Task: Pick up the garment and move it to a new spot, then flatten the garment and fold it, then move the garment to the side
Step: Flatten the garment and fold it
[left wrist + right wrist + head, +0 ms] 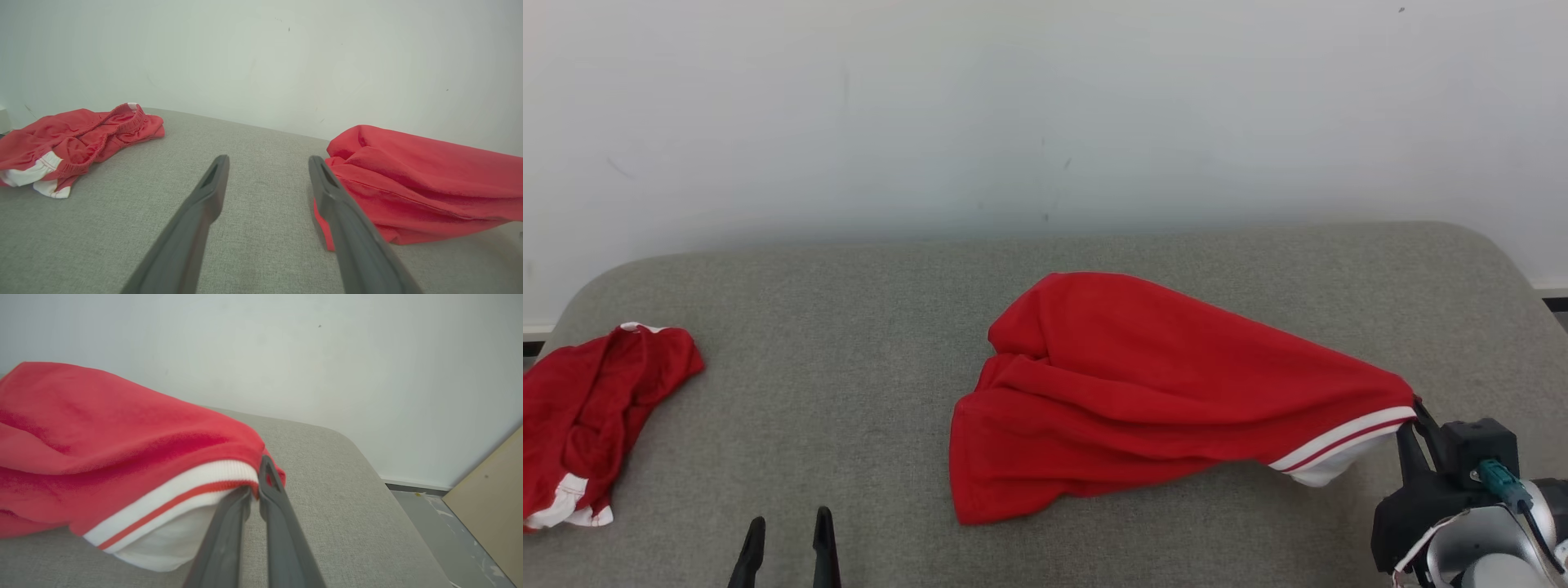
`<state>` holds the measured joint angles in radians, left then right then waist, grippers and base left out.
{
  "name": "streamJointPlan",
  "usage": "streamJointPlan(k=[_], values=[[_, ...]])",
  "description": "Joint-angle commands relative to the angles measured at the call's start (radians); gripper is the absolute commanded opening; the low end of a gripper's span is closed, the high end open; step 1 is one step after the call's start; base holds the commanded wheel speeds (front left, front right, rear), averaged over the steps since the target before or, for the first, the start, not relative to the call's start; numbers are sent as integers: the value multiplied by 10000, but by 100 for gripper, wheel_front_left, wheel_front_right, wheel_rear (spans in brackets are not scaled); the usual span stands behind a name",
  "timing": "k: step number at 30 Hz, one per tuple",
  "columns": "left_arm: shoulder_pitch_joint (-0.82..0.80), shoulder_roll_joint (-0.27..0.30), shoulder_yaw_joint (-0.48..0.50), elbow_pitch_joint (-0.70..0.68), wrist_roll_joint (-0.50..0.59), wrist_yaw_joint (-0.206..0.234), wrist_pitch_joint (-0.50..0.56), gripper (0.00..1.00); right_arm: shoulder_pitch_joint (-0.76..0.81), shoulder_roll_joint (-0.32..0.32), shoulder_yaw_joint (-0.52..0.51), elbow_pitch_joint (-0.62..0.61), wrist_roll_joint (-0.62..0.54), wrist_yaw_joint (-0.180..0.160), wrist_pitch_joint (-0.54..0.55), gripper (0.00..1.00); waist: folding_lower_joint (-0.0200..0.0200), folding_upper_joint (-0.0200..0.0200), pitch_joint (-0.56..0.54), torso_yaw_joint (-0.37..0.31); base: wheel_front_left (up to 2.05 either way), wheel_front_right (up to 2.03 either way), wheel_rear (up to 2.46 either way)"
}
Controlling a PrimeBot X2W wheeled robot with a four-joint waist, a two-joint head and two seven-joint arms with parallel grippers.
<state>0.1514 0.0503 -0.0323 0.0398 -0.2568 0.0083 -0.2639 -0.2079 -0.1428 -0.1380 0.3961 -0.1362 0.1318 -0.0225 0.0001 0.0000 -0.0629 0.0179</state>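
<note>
The garment [1143, 392] is red with a white and red striped band, and it lies bunched on the grey cushion, stretched toward the right. My right gripper [1414, 420] is shut on the garment's banded edge and holds that end raised off the cushion. In the right wrist view the right gripper [258, 482] pinches the garment [102, 441] right at the striped hem. My left gripper [788, 535] stands open at the lower left, clear of the cloth. In the left wrist view the left gripper [267, 163] has bare cushion between its fingers, with the garment [416, 183] just to their right.
A second red garment [592, 408] with white trim lies crumpled at the cushion's left edge, also seen as a red heap [73, 139] in the left wrist view. The grey cushion [849, 327] meets a white wall behind. Floor and a tan board [490, 498] lie beyond its right end.
</note>
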Motion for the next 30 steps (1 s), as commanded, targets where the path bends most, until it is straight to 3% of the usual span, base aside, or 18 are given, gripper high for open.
streamJointPlan(k=[1,9,13,16,20,25,30], values=[[58,5,21,-31,-96,5,-8,100,359,69,58,-519,117,-22,183,0,-1,0,-2,-29,0,0,0],[-3,6,58,-71,-70,-15,-8,100,2414,666,-296,-4462,393,-22,2290,0,-1,0,113,-89,0,0,0],[-122,4,21,-99,-90,1,-8,100,3092,824,-656,-5295,359,-22,3547,0,-1,0,230,-90,0,0,0],[-232,4,-36,-70,-107,9,-8,100,3033,746,-498,-4899,209,-22,4189,0,-1,0,329,-47,0,0,0],[-372,6,-139,27,-87,-64,-8,100,2237,388,-166,-3368,80,-22,4385,0,-1,0,448,133,0,0,0],[-529,7,-243,135,12,-142,-8,100,671,153,-48,-778,-289,-22,3957,0,-1,0,553,588,0,0,0],[-549,6,-202,205,59,-178,-8,100,-295,171,4,487,-463,-22,3484,0,-1,0,641,828,0,0,0]])
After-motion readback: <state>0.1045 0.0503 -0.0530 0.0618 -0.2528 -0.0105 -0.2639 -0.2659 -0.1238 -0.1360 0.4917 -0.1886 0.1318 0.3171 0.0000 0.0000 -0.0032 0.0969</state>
